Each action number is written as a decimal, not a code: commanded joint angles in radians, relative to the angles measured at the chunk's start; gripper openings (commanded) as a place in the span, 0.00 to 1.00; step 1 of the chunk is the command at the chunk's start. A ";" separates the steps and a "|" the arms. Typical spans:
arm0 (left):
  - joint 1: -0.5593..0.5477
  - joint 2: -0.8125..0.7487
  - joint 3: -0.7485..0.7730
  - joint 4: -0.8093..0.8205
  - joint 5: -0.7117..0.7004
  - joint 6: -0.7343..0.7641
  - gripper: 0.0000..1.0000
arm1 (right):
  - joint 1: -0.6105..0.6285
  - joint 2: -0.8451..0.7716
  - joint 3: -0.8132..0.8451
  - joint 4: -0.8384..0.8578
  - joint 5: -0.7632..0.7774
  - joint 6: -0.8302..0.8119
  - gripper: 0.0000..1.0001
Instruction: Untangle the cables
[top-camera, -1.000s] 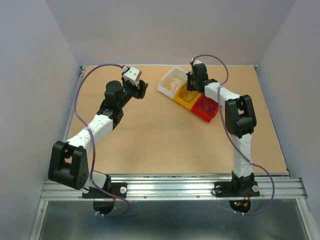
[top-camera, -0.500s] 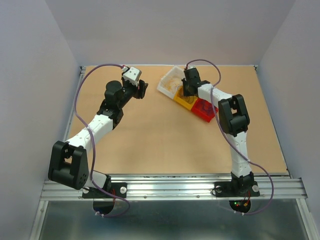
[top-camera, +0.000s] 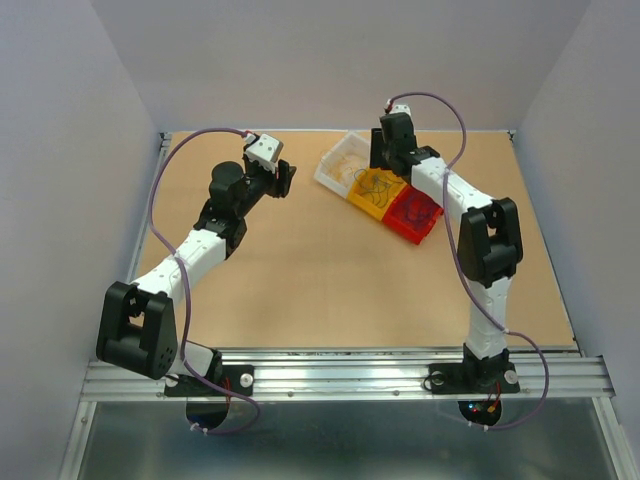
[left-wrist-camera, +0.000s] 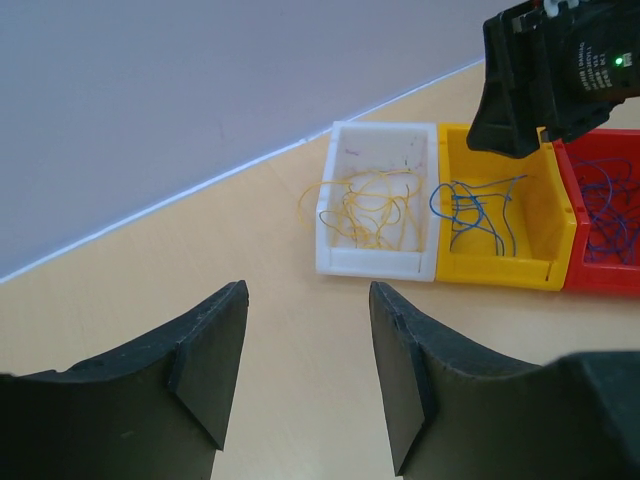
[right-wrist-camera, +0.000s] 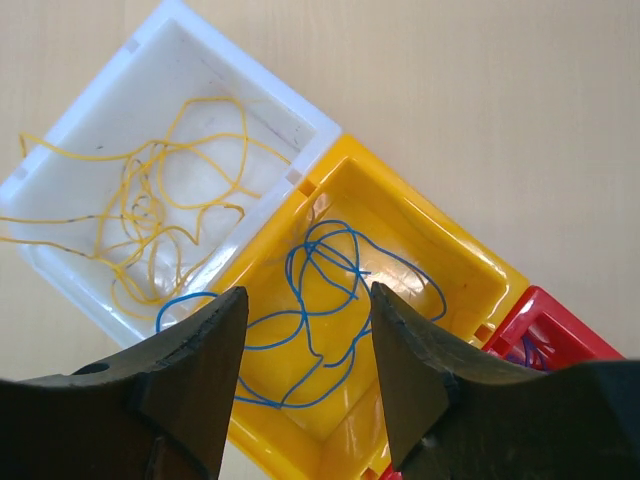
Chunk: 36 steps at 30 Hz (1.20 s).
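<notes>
1. A tan table carried three small open bins touching side by side at the far side, right of centre. The row ran diagonally from far left to near right: a white bin, a yellow bin and a red bin.
2. The cables were thin loose wires, already sorted by bin. Yellow wires lay tangled in the white bin, blue wires in the yellow bin, and blue-purple wires in the red bin.
3. The right gripper hovered over the yellow bin and pointed down into it. Its fingers were spread and held nothing.
4. The blue wires lay directly beneath the gap between those fingers, apart from them. They formed an open coil of loops with no single long axis. One loop on the left appeared to reach over the wall shared with the white bin.
5. The left gripper hung over the far left part of the table, well apart from the bins and facing them. Its fingers were also spread and empty.
6. The right arm was much the nearer to all three bins. In my judgement, any further pick would fall to it: a straight descent for blue, a short shift left for yellow.
</notes>
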 joint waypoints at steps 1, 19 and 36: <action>-0.002 -0.012 -0.004 0.068 0.000 0.008 0.62 | 0.023 -0.057 -0.052 0.027 -0.025 -0.008 0.58; -0.002 -0.009 -0.003 0.068 0.001 0.005 0.62 | 0.078 -0.066 -0.143 0.090 -0.254 -0.110 0.53; -0.002 0.002 0.000 0.069 0.004 0.002 0.62 | 0.078 -0.006 -0.143 0.079 -0.154 -0.128 0.42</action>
